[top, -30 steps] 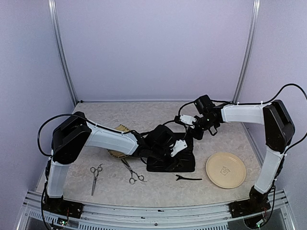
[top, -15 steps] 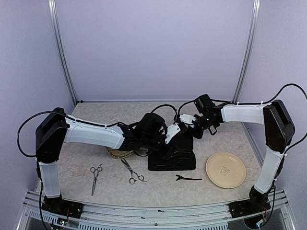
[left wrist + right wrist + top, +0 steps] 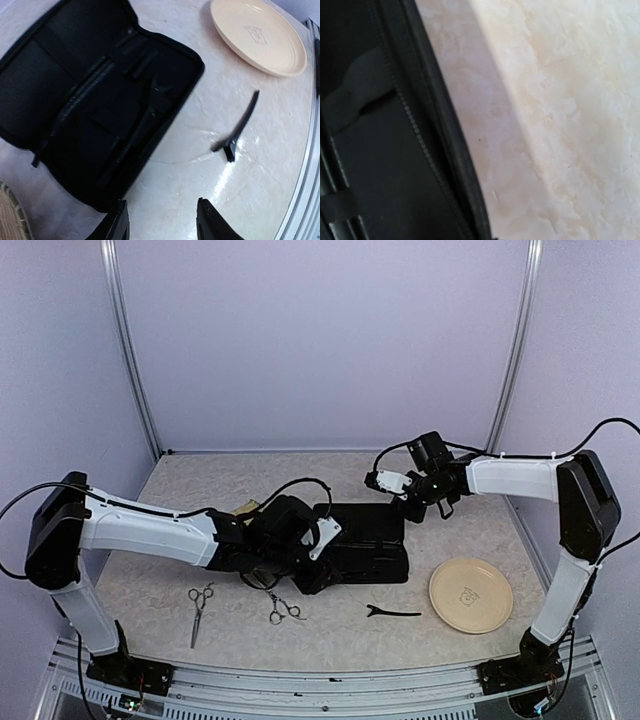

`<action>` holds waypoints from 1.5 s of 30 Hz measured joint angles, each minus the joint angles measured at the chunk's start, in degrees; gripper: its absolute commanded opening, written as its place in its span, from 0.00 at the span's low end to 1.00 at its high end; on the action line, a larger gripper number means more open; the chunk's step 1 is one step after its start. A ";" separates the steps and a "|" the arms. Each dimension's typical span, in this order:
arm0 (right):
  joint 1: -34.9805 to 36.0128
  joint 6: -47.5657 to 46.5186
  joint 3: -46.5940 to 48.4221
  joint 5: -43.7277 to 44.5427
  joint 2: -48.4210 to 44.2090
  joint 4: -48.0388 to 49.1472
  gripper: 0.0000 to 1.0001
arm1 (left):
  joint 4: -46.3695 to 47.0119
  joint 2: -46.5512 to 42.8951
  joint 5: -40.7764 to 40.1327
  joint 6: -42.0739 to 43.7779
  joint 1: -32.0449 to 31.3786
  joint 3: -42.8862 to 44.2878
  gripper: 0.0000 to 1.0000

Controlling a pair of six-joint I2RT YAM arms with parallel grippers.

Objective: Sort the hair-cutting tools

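Two pairs of silver scissors lie near the front left, one (image 3: 200, 605) farther left, the other (image 3: 283, 610) beside it. A black hair clip (image 3: 392, 612) (image 3: 237, 131) lies on the table in front of the black zip case (image 3: 365, 540) (image 3: 95, 95), which is spread flat open. A slim dark shape lies inside the case; I cannot tell what it is. My left gripper (image 3: 325, 540) (image 3: 162, 225) hovers open over the case's near left corner, nothing between its fingers. My right gripper (image 3: 385, 482) is shut at the case's far right edge (image 3: 435, 125), its fingers hidden in its wrist view.
A cream plate (image 3: 470, 595) (image 3: 257, 35) sits at the front right. The woven tray (image 3: 250, 508) (image 3: 6, 215) is mostly hidden behind my left arm. The metal rail runs along the near table edge.
The case has shifted slightly away, its lid still flat open. My left arm has pulled back left and up. The right gripper has shifted slightly up and away.
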 measured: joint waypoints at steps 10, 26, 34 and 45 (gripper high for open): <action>0.26 -0.57 -0.04 0.46 0.24 0.02 0.19 | -1.09 8.59 6.64 10.51 -5.31 6.86 0.29; 0.46 -1.33 -0.04 0.92 0.48 0.07 0.20 | -7.37 17.14 10.75 14.95 -6.05 12.04 0.34; 0.74 -1.38 -0.04 1.57 0.48 0.11 0.21 | -7.56 21.27 10.67 15.47 -6.84 16.04 0.30; 1.09 -1.38 -0.04 2.29 0.48 0.09 0.21 | -7.04 23.17 8.26 15.28 -7.28 18.45 0.09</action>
